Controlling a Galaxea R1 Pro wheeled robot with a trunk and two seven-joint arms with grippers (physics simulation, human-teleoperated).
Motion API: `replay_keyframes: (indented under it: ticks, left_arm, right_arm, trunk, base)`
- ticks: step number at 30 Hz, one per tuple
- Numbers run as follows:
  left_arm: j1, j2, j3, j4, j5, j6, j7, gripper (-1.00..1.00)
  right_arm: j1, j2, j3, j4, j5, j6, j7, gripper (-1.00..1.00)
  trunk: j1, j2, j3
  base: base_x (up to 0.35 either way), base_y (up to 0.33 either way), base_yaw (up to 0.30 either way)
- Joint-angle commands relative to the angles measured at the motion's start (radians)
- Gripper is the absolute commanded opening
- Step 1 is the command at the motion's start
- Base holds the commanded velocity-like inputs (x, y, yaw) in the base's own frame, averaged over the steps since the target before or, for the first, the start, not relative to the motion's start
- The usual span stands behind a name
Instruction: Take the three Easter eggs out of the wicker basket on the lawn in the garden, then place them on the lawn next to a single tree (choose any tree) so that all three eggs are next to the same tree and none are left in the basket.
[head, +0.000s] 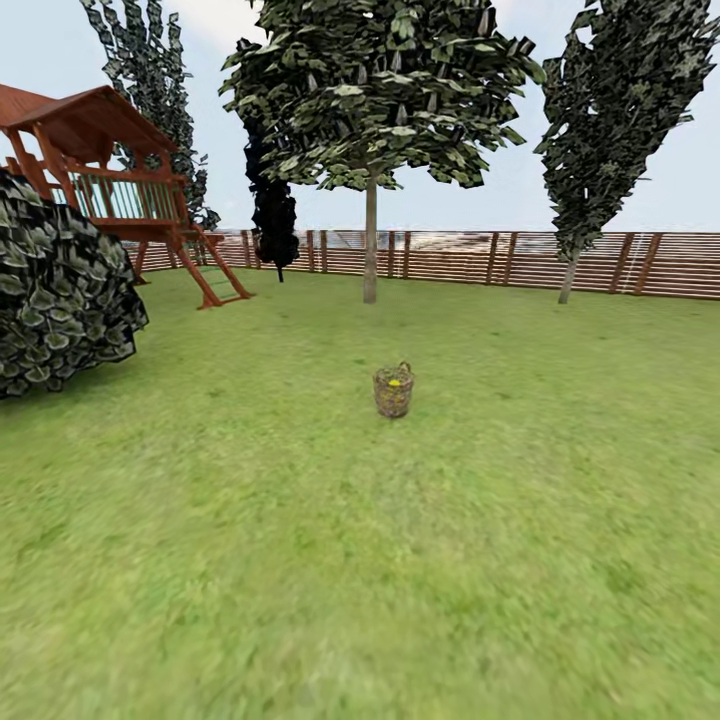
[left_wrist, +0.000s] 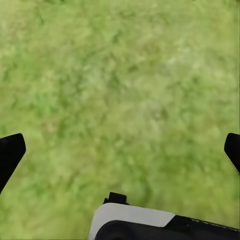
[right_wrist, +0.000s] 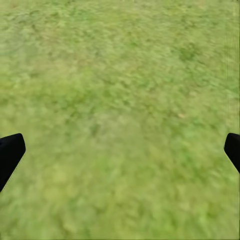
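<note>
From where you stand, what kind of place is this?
Most likely a fenced garden: a wide lawn, a slatted wooden fence behind a broad-crowned tree, and a wooden play tower. A wicker basket stands on the grass.

Left gripper (left_wrist: 120, 150) was spread wide, its two dark fingertips (left_wrist: 10, 152) at opposite edges of the wrist view, with a white-and-black part of the robot's body (left_wrist: 150, 225) beneath. Right gripper (right_wrist: 120, 150) was likewise spread wide, holding nothing.

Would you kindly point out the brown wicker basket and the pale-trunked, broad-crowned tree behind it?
Brown wicker basket (head: 393, 392): head view, on its woven side wall.
Pale-trunked, broad-crowned tree (head: 370, 250): head view, on its straight trunk.
</note>
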Motion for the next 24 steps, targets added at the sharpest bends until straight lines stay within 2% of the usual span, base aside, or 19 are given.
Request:
replay_keyframes:
  ticks: [1, 10, 24]
  left_arm:
    - [0.000, 0.000, 0.002, 0.001, -0.001, -0.003, 0.001, 1.00]
    - [-0.001, 0.000, 0.002, 0.001, -0.001, -0.003, 0.000, 1.00]
    - [-0.001, 0.000, 0.002, 0.001, -0.002, -0.002, 0.001, 1.00]
  right_arm:
    - [-0.001, 0.000, -0.007, 0.001, 0.004, -0.003, 0.001, 1.00]
    - [-0.001, 0.000, -0.007, 0.001, 0.004, -0.003, 0.002, 1.00]
    - [-0.001, 0.000, -0.007, 0.001, 0.004, -0.003, 0.002, 1.00]
  trunk:
    - [0.001, -0.001, -0.001]
    - [0.001, -0.001, -0.001]
    - [0.001, -0.001, -0.001]
  base:
    - [0.334, 0.000, 0.000]
    - [0.334, -0.008, 0.000]
    - [0.334, -0.073, 0.000]
